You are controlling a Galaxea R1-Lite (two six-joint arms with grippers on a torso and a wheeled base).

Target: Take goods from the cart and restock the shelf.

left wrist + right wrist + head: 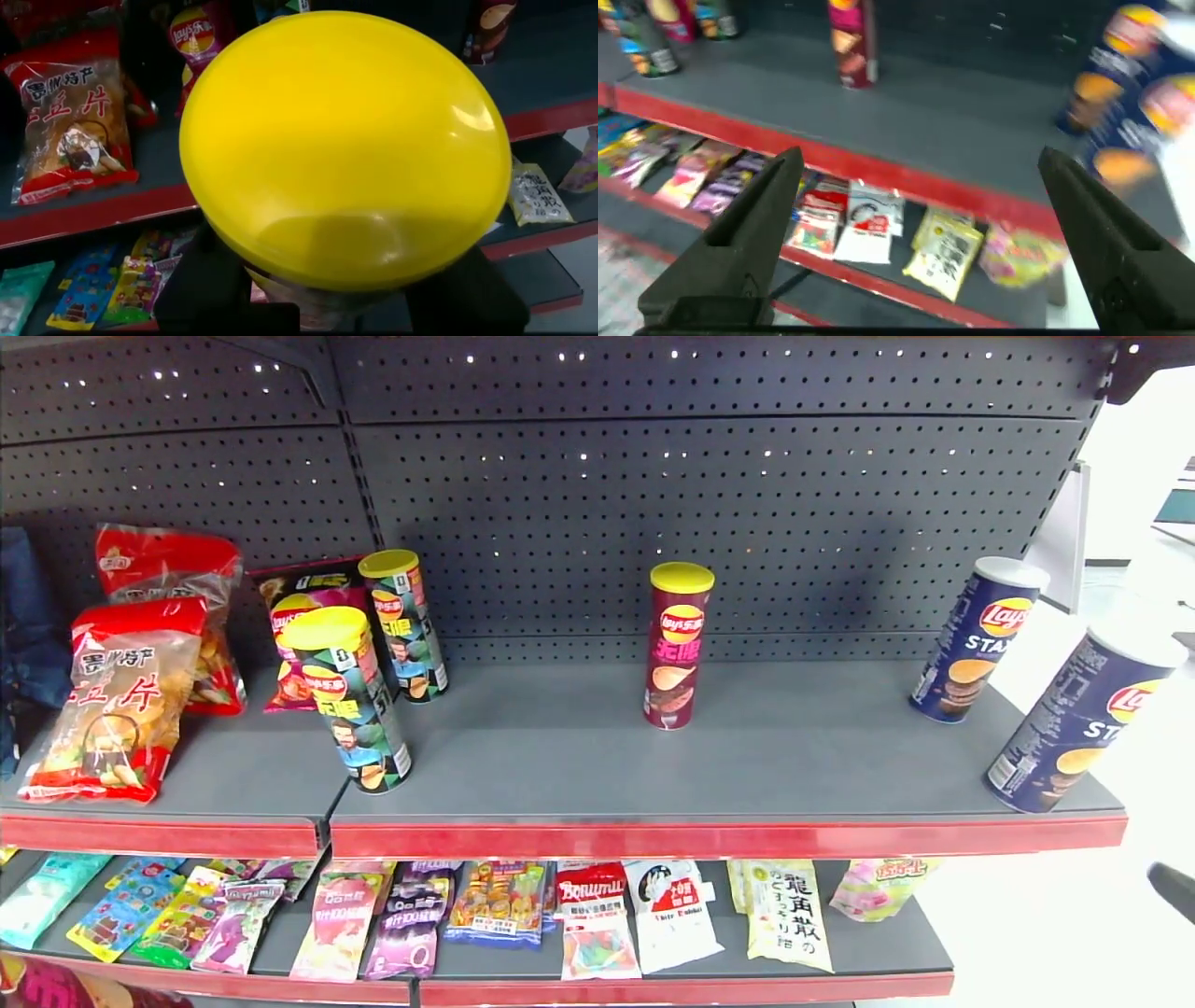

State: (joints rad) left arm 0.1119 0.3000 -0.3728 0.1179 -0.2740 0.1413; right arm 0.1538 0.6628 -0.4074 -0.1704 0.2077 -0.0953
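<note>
Left tool (pixel 327 303) is clamped on the body of a chip can (pixel 346 140), yellow lid on, held in front of the shelf (pixel 84 219) edge. The can is likely a light, stiff, smooth tube that dents if squeezed, so a mid-body hold suits. Its contents are hidden. Right tool (pixel 920 159) fingers are wide apart, holding nothing. The shelf carries a maroon can (pixel 679 649) and navy cans (pixel 976 639).

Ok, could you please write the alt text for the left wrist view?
A yellow-lidded chip can, seen from above, is gripped by the left hand before a store shelf. A red snack bag lies on the upper board, small packets on the one below.
</note>
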